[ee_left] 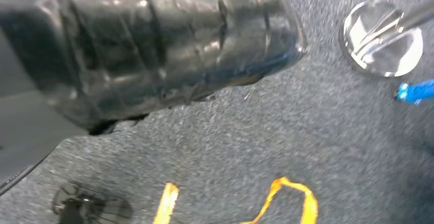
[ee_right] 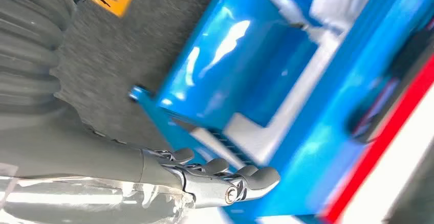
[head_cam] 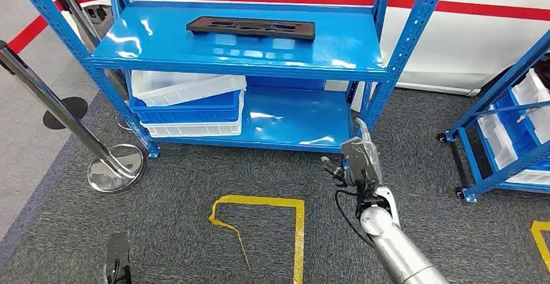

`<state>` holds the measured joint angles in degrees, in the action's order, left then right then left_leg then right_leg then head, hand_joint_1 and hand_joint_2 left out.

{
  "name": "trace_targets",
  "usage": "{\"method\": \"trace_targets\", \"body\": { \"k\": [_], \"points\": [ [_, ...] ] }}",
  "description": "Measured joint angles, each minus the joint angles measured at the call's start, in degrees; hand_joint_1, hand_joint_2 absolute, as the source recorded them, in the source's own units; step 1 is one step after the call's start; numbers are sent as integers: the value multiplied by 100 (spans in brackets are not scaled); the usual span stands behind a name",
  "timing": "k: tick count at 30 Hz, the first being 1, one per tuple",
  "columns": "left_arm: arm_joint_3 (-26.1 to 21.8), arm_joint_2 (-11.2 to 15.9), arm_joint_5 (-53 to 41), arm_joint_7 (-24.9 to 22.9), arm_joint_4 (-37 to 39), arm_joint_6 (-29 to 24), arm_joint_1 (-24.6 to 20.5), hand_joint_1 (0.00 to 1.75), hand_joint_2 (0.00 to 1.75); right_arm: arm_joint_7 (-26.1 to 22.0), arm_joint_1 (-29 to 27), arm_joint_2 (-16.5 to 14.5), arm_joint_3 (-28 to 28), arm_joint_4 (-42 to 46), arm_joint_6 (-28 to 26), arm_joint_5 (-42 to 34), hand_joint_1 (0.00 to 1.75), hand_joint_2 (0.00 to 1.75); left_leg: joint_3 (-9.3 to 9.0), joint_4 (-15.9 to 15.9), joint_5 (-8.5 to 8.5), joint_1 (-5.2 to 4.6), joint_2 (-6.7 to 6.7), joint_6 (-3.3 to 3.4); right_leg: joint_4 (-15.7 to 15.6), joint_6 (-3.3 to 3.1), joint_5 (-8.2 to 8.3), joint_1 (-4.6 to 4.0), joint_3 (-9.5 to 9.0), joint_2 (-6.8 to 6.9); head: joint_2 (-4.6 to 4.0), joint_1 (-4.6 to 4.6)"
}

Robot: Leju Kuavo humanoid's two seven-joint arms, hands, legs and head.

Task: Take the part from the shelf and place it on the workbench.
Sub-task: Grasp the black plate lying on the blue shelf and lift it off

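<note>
The part [head_cam: 251, 26] is lying crosswise on the top shelf [head_cam: 162, 50], beyond the nearer right hand [head_cam: 355, 157], whose fingers [ee_right: 225, 175] are loosely extended, holding nothing.

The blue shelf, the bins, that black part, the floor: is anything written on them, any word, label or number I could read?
No readable text in any view.
Black part on the blue shelf: moulded recesses, no lettering.
White and blue bins: no labels showing.
Yellow floor tape and the red stripe: plain markings, no words.

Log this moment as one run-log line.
stage: approach | part: black, flat on shelf top | right hand: raised, empty | left hand: low, unclear
</note>
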<state>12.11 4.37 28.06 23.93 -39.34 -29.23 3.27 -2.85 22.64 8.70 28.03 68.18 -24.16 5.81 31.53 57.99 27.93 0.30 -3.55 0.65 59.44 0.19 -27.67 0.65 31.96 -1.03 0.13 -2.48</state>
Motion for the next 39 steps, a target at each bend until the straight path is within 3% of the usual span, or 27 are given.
{"method": "trace_targets", "body": {
  "k": [30, 39],
  "points": [
    [1580, 31, -421, -835, 1529, 426, -518, 0, 0, 624, 2620, -1029, 2652, 85, 2381, 3705, 0, 175, 11, 0, -3, 1, -2, -3, 0, 0, 0, -1, 9, 2, 0, -1],
    [2019, 77, -372, -962, 1996, 795, -638, 0, 0, 1064, 3172, -1161, 3347, 50, 2936, 4929, 0, 175, 39, 57, 9, -6, -4, 16, -14, 13, 9, 11, 13, 1, 0, -2]
  ]
}}
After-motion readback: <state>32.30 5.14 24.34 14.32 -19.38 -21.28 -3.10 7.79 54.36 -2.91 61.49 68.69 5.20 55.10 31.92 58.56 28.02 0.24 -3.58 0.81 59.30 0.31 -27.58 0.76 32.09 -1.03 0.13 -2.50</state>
